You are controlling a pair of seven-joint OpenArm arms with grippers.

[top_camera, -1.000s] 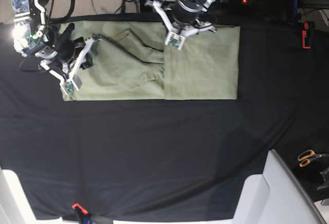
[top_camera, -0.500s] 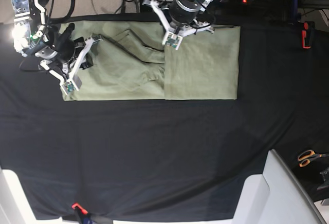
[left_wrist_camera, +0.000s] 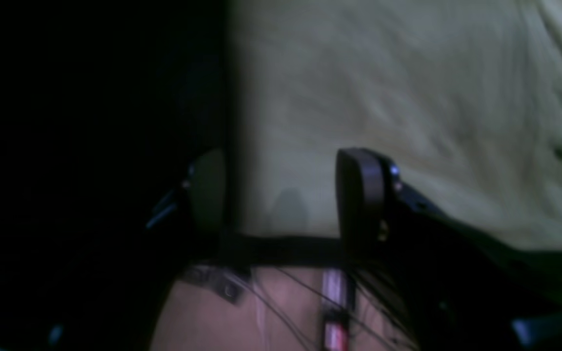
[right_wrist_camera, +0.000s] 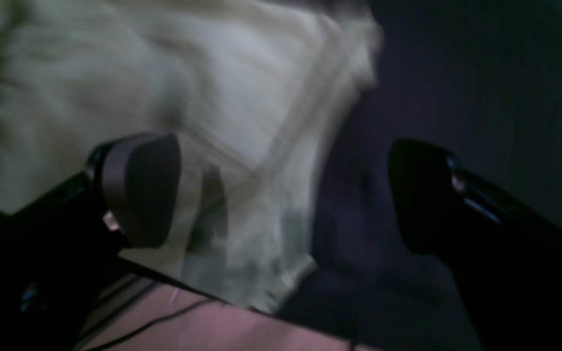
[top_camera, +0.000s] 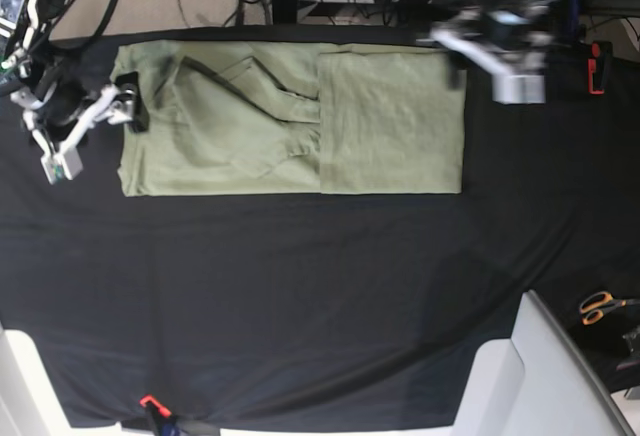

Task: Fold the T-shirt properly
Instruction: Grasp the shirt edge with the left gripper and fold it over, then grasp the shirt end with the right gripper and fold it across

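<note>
Sage-green T-shirt (top_camera: 290, 121) lying as a long folded band on the black surface (top_camera: 320, 296), toward twelve o'clock.

Sleeves and sides are sitting tucked in, and one end is lying doubled over on the three o'clock half, its edge showing as a crease down the middle; by the look of it, a further crosswise fold is remaining to make a compact packet. The right pincer (top_camera: 95, 126) is standing wide apart and holding nothing, straddling the shirt's nine o'clock edge. The left pincer (top_camera: 500, 61) is poised at the three o'clock corner, its jaws parted and gripping nothing.
</note>
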